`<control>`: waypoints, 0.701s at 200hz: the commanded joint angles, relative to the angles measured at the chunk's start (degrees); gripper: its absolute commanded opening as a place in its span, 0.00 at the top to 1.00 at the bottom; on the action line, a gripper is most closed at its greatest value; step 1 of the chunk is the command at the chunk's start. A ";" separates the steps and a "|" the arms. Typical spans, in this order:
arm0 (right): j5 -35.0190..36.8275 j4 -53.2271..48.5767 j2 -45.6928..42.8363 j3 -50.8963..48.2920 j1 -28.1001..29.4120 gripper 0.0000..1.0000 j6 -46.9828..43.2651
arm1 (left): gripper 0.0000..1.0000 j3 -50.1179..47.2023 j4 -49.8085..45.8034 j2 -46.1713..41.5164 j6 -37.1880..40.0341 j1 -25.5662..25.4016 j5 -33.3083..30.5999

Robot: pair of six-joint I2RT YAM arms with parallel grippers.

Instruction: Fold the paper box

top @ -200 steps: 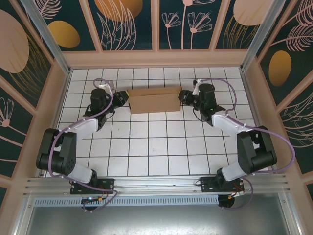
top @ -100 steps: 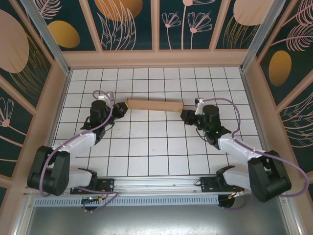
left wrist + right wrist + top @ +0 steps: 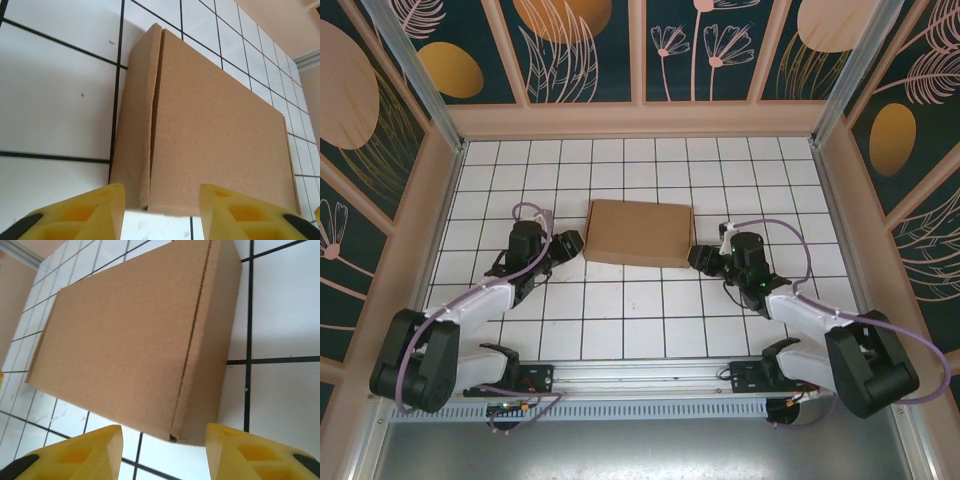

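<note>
The paper box (image 3: 639,232) is a slim closed brown cardboard mailer lying flat on the white tiled table. My left gripper (image 3: 570,243) sits just off its left end, open, with nothing between its yellow fingers (image 3: 85,212); the paper box (image 3: 205,135) lies a little ahead of the tips. My right gripper (image 3: 700,256) stands just off the box's right near corner, also open and empty. In the right wrist view the paper box (image 3: 135,335) shows its lid seam and near corner between the yellow fingers (image 3: 250,452), not touched.
The tiled table (image 3: 640,310) is enclosed by dark, flower-patterned walls (image 3: 640,120) in light frames at the back and both sides. A metal rail (image 3: 640,375) with the arm bases runs along the near edge.
The box was held up on edge between both grippers; now it lies flat on the table. Both grippers have opened, let go and drawn back towards me.
</note>
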 commanded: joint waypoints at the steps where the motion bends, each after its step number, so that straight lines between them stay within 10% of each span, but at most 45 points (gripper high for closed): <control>1: 1.55 -2.68 5.72 4.87 -1.33 0.58 1.46 | 0.56 5.41 1.05 6.48 2.05 -0.09 -0.80; 86: -3.48 -1.31 27.47 19.55 -5.29 0.72 1.33 | 0.73 13.14 9.31 24.43 -0.40 -0.13 2.15; 140: -4.76 -3.09 34.51 26.93 -7.73 0.73 0.49 | 0.67 19.87 7.54 30.51 0.35 -0.01 0.81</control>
